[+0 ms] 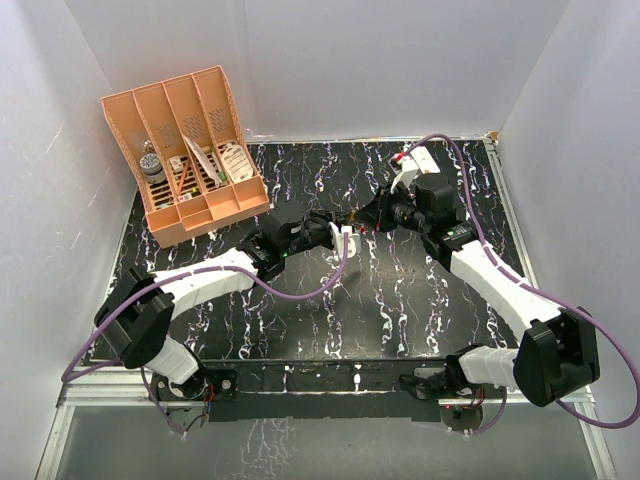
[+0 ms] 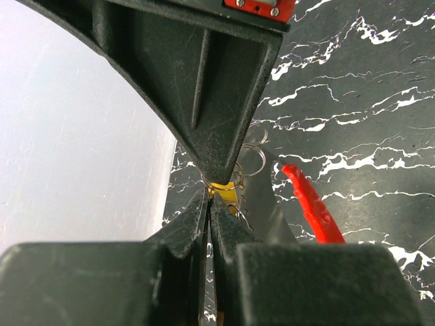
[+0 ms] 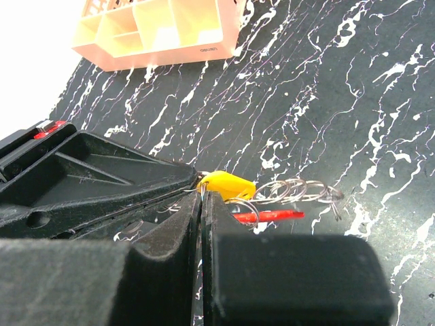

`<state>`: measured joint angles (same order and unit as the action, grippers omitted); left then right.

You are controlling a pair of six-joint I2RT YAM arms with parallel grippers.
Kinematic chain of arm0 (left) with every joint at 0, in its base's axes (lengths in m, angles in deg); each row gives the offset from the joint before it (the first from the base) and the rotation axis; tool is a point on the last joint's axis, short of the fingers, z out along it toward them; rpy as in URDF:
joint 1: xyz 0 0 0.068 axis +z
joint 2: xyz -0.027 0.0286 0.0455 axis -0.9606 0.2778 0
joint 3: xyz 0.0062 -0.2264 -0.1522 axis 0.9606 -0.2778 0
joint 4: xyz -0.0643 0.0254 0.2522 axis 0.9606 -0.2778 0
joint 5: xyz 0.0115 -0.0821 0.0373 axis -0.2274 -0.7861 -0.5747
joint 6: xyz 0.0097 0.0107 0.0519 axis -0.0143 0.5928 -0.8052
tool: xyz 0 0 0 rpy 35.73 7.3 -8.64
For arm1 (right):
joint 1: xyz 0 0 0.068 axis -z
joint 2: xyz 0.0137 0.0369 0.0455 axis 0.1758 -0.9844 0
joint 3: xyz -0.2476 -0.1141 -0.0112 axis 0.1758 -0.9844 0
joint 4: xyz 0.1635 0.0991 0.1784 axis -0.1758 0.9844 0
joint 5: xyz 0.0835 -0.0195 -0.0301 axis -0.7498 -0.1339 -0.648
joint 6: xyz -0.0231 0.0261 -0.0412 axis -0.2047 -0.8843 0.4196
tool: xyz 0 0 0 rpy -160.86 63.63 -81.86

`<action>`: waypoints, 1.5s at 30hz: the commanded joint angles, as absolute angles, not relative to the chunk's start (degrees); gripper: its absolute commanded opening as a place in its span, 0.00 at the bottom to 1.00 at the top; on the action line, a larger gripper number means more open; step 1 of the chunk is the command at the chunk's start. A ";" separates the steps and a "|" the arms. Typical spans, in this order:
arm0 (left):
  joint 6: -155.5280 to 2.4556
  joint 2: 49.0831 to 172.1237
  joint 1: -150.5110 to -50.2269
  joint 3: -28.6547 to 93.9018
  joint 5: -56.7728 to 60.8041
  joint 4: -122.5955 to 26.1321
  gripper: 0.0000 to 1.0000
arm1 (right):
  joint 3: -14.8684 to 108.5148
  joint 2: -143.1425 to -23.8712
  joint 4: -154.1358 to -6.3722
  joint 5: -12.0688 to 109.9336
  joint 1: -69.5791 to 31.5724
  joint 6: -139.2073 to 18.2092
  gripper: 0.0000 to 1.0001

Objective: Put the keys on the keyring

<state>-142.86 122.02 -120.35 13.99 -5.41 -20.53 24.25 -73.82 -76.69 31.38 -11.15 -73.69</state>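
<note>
Red piece (image 3: 268, 216) beside yellow-headed key (image 3: 228, 185); left gripper (image 2: 209, 204), right gripper (image 3: 202, 200) pressed together; organizer (image 3: 163, 54) print unreadable.

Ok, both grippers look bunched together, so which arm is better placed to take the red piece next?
Right, probably: the red piece lies close beside the shut right gripper; in the left wrist view it sits farther off from the shut left gripper.
</note>
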 commanded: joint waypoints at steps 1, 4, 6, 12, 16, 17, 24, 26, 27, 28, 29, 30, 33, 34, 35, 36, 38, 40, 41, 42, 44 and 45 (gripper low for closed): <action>-144.06 122.00 -120.63 14.16 -4.94 -18.40 0.00 | 26.78 -71.98 -79.01 31.20 -11.50 -73.64 0.00; -144.28 122.35 -120.62 14.25 -4.60 -18.19 0.00 | 26.82 -72.00 -78.47 31.07 -11.54 -73.40 0.00; -144.51 122.57 -120.63 14.27 -4.35 -17.92 0.00 | 26.80 -71.76 -78.10 31.06 -11.58 -73.28 0.00; -145.22 123.21 -120.62 14.51 -3.90 -17.53 0.00 | 26.66 -71.31 -76.87 31.24 -11.56 -72.65 0.00; -145.67 123.28 -120.62 14.60 -3.63 -17.21 0.00 | 26.94 -71.32 -75.75 31.52 -11.62 -72.23 0.00; -145.80 123.27 -120.60 14.60 -3.49 -17.09 0.00 | 26.97 -71.31 -75.57 31.52 -11.64 -72.08 0.00; -147.20 123.18 -120.60 14.99 -3.33 -16.96 0.00 | 28.95 -72.39 -71.91 31.79 -11.58 -70.62 0.00; -147.50 123.04 -120.56 14.87 -3.46 -16.73 0.00 | 29.86 -72.83 -70.68 31.64 -11.64 -70.06 0.00; -147.53 122.88 -120.62 14.78 -3.55 -16.56 0.00 | 30.47 -73.14 -69.76 31.57 -11.63 -69.80 0.00; -147.61 122.84 -120.59 14.68 -3.68 -16.41 0.00 | 31.26 -73.56 -68.75 31.57 -11.62 -69.51 0.00; -147.76 122.75 -120.58 14.62 -3.76 -16.35 0.00 | 32.04 -74.07 -67.82 31.34 -11.58 -69.19 0.00; -147.79 122.71 -120.58 14.55 -3.86 -16.29 0.00 | 32.80 -74.54 -66.72 31.02 -11.58 -68.81 0.00; -148.04 122.32 -120.57 14.42 -4.15 -16.02 0.00 | 35.55 -76.43 -63.82 30.15 -11.57 -67.84 0.00; -148.08 122.23 -120.62 14.47 -4.21 -16.02 0.00 | 36.30 -77.00 -62.86 30.04 -11.54 -67.55 0.00; -148.14 122.04 -120.58 14.44 -4.26 -16.04 0.00 | 36.98 -77.53 -61.95 29.77 -11.60 -67.16 0.00; -148.18 121.89 -120.57 14.38 -4.31 -15.99 0.00 | 37.72 -78.10 -60.97 29.42 -11.58 -66.75 0.00; -148.35 121.66 -120.58 14.41 -4.39 -15.89 0.00 | 39.38 -79.24 -58.82 28.82 -11.65 -65.81 0.00; -148.59 121.55 -120.62 14.41 -4.37 -15.79 0.00 | 41.17 -80.22 -56.41 28.57 -11.64 -64.64 0.00; -148.83 121.56 -120.60 14.47 -4.35 -15.87 0.00 | 42.03 -80.55 -55.51 28.33 -11.63 -64.21 0.00; -148.93 121.56 -120.60 14.55 -4.27 -15.85 0.00 | 42.79 -80.89 -54.53 28.05 -11.67 -63.83 0.00; -149.35 121.58 -120.60 14.67 -4.38 -15.98 0.00 | 44.47 -81.58 -52.35 27.75 -11.61 -62.86 0.00; -149.59 121.60 -120.62 14.75 -4.30 -15.98 0.00 | 45.14 -81.92 -51.35 27.58 -11.64 -62.61 0.00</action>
